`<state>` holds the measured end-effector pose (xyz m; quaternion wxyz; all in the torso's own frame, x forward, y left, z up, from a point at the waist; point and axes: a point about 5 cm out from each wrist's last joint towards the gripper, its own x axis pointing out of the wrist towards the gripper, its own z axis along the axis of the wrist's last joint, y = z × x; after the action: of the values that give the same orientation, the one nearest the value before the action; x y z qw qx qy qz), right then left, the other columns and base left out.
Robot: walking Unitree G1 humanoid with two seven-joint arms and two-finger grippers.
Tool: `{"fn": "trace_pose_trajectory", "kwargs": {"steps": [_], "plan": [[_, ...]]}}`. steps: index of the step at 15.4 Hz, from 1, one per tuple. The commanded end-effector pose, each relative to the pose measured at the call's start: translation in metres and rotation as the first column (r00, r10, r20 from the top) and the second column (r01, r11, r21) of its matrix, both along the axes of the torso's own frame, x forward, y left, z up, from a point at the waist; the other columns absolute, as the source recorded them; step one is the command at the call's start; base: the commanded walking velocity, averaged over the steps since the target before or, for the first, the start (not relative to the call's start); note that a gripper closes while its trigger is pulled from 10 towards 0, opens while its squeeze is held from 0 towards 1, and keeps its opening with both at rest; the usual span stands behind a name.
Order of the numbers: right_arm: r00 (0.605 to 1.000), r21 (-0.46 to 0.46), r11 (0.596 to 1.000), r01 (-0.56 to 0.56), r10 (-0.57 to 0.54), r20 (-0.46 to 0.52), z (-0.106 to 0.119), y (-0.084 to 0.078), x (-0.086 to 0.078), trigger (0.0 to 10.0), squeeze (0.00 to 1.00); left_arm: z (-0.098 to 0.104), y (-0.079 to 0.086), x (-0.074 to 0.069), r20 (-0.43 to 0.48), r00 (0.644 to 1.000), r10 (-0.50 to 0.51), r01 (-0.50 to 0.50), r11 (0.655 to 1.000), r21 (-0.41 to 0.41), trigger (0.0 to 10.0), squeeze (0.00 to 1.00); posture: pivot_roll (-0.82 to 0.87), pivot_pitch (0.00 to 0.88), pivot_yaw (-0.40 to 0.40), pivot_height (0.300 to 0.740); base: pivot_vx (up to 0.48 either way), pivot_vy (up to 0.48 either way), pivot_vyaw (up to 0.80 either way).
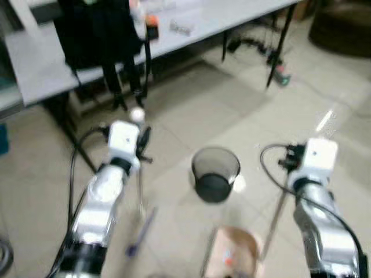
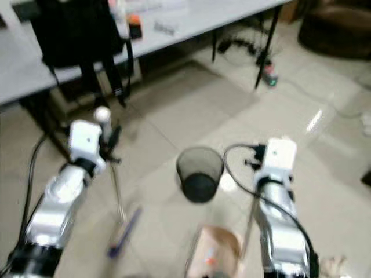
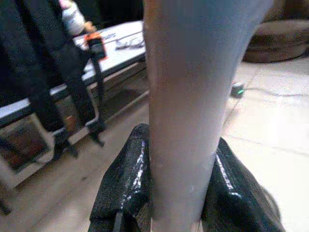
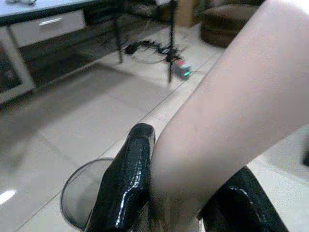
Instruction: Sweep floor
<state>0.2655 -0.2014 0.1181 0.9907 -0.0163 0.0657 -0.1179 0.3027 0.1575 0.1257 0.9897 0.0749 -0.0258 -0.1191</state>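
Observation:
My left gripper (image 1: 142,143) is shut on the pale broom handle (image 3: 186,106), its black fingers (image 3: 120,188) pressed on both sides. The handle (image 1: 140,191) runs down to a blue-purple brush head (image 1: 141,231) on the tiled floor at my left. My right gripper (image 4: 188,203) is shut on the dustpan's pale handle (image 4: 217,130), which slants down (image 1: 275,223) to a tan dustpan (image 1: 235,255) near my feet, with small coloured bits in it. A black mesh bin (image 1: 215,172) stands upright on the floor between the two arms, just beyond the dustpan.
A long grey table (image 1: 58,63) crosses the back, with a black backpack (image 1: 98,29) hanging off its edge and thin black legs (image 1: 277,52). A power strip (image 1: 280,75) with cables lies under it. A brown pouf (image 1: 342,29) sits at the far right.

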Motion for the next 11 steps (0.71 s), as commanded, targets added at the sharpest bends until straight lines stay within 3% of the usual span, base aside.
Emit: {"fn": "trace_pose_trajectory", "kwargs": {"steps": [1,7,8,11], "plan": [[1.000,0.011,1.000,-0.017,0.017,0.020,0.005,0.006,0.001,10.0,0.00,0.007,0.007,0.001,0.030,0.999,0.014,-0.014,1.000,0.020,10.0,0.00,-0.03,0.056,0.080,0.740,0.000,0.352,-0.80],[1.000,0.017,1.000,0.003,-0.003,0.030,0.009,0.004,0.002,10.0,0.00,0.008,0.005,0.004,0.030,1.000,0.000,-0.001,1.000,0.018,10.0,0.00,-0.04,0.061,0.089,0.740,0.000,0.352,-0.80],[0.999,0.017,1.000,0.003,-0.004,0.032,0.010,0.005,0.002,10.0,0.00,0.010,0.005,0.004,0.046,0.999,0.004,-0.005,1.000,0.017,10.0,0.00,-0.04,0.061,0.087,0.740,0.000,0.000,-0.80],[0.998,-0.012,1.000,-0.006,0.006,0.066,0.018,0.004,0.006,10.0,0.00,0.015,0.005,0.004,0.082,0.996,0.027,-0.029,0.999,0.022,10.0,0.00,-0.04,0.059,0.076,0.740,0.000,-0.480,-0.44]]}}
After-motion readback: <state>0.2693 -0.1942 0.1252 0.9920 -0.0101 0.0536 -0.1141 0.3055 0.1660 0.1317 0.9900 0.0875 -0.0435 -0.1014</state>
